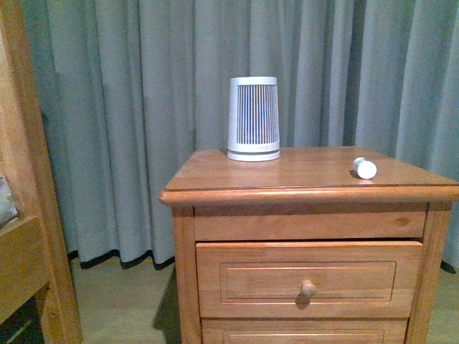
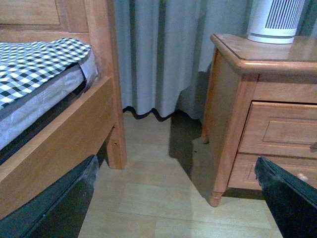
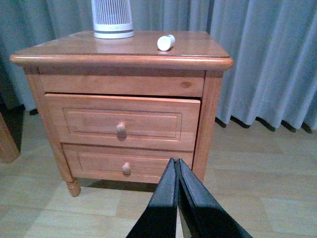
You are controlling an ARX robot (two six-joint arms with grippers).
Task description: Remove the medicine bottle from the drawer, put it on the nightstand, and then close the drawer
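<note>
Lying on its side near the right edge of the nightstand [image 1: 308, 183] top, right of centre in the front view, is the medicine bottle [image 1: 365, 168]. A white ribbed cylinder [image 1: 254, 118] stands upright on the same honey-wood top toward the back, well apart from the bottle. Below the top, the drawer [image 1: 308, 278] sits slightly proud of the cabinet face, not quite flush, its round knob [image 1: 308, 289] at the centre of the panel; the lower drawer [image 3: 126, 163] shows in the right wrist view. Grey-blue curtains [image 1: 143, 107] hang behind, reaching a pale wood-look floor [image 2: 158, 198]. A wooden bed frame [image 2: 64, 144] with a checked cover [image 2: 34, 62] fills the left of the left wrist view. The right gripper [image 3: 177, 191], at the bottom of its view, has its fingers pressed together, holding nothing. The left gripper [image 2: 178, 198] has its dark fingers [image 2: 64, 203] spread wide at the lower corners.
</note>
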